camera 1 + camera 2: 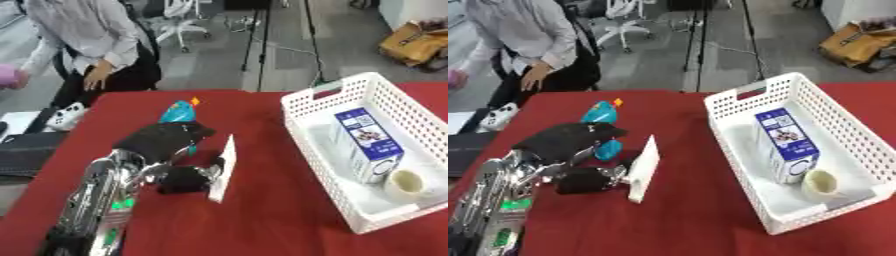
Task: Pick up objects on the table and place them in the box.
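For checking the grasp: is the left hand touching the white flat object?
Not touching. In the right eye view, the left hand has its thumb above the white flat object, standing on edge.

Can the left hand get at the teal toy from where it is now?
Probably yes. The left hand is open, its thumb above a flat white piece standing on edge. The teal toy lies just beyond the hand on the red table, with nothing between them.
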Robot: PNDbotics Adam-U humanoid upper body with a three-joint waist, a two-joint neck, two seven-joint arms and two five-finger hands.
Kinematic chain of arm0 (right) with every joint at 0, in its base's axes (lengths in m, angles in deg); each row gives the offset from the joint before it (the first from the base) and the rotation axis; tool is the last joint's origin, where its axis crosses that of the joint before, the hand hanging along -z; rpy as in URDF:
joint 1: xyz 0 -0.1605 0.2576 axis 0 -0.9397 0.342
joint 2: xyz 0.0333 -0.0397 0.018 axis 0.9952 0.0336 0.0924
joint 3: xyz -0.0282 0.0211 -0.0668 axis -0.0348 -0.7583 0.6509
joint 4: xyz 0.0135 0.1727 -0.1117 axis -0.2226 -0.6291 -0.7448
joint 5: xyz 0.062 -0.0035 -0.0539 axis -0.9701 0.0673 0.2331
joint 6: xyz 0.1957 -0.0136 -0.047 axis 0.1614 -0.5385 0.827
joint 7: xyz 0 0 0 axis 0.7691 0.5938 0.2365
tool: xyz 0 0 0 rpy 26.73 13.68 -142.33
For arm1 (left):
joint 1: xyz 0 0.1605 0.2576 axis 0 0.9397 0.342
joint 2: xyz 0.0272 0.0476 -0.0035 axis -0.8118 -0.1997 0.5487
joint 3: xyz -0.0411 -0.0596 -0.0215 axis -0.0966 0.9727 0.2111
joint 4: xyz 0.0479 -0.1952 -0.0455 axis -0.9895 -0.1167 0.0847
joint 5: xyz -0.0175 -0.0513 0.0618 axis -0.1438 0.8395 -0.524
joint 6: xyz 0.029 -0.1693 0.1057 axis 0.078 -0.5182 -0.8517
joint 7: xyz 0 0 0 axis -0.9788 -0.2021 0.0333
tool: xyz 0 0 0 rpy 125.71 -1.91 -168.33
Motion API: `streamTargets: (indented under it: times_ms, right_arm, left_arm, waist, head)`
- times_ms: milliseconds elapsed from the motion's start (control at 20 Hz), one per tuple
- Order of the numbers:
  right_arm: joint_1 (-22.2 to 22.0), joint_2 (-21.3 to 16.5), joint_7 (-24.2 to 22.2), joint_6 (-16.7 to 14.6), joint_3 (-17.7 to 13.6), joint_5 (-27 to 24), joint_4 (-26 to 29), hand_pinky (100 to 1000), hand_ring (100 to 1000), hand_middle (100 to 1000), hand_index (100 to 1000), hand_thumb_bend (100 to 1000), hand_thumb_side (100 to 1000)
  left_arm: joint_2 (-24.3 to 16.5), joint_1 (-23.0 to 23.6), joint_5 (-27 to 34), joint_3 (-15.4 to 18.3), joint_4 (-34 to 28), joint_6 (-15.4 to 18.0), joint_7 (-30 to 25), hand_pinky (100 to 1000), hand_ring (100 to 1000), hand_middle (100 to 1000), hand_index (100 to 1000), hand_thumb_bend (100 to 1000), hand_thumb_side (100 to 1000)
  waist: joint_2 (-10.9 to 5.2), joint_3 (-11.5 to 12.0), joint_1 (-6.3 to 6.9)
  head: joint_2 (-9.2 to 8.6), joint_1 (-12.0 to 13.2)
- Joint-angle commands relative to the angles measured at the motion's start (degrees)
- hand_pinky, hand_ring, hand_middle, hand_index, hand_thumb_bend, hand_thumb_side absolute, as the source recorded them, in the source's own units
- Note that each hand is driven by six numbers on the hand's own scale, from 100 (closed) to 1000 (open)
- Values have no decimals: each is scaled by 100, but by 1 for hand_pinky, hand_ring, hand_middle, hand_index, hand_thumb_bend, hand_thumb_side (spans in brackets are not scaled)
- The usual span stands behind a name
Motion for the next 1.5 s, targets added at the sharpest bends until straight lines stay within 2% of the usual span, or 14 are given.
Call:
streamTargets:
  times_ms: [50, 250, 450, 700, 1150, 1200, 1500]
  right_arm:
    - [55, -89, 2, 7, 13, 20, 68, 731, 678, 604, 670, 100, 664]
    - [55, -84, 2, -1, 15, 12, 68, 731, 678, 603, 669, 100, 660]
    - [63, -83, 2, -10, 23, 7, 68, 730, 677, 602, 665, 100, 654]
    - [78, -69, 2, -23, 36, -11, 68, 730, 677, 600, 662, 100, 648]
    - [95, -62, 2, -50, 46, -28, 68, 729, 675, 598, 659, 100, 642]
    - [96, -61, 2, -51, 46, -29, 68, 728, 674, 597, 656, 100, 638]
    - [101, -60, 2, -63, 47, -35, 68, 728, 674, 595, 653, 100, 631]
  left_arm:
    - [52, -50, -170, 20, -157, -8, 1, 833, 893, 857, 1000, 289, 1000]
    - [103, -57, -356, 6, -238, 34, 1, 829, 883, 847, 1000, 307, 1000]
    - [201, 3, -692, -17, -112, 63, 1, 816, 859, 824, 1000, 361, 1000]
    - [367, 33, -1278, -37, -95, 83, 1, 796, 833, 798, 1000, 324, 1000]
    - [513, 55, -1483, -78, 97, 184, 1, 786, 822, 796, 1000, 304, 1000]
    - [527, 54, -1494, -81, 117, 197, 1, 774, 806, 783, 1000, 275, 1000]
    - [642, -11, -1602, -78, 352, 267, 1, 764, 788, 762, 1000, 278, 1000]
  waist:
    - [-56, 2, -71]
    - [-49, 2, -74]
    - [-42, -5, -74]
    - [-25, -28, -83]
    - [-11, -55, -80]
    - [-8, -59, -81]
    - [5, -73, -82]
  head:
    - [-15, 9]
    - [-4, 9]
    - [-14, 14]
    - [-43, 46]
    - [-72, 70]
    - [-78, 73]
    - [-139, 89]
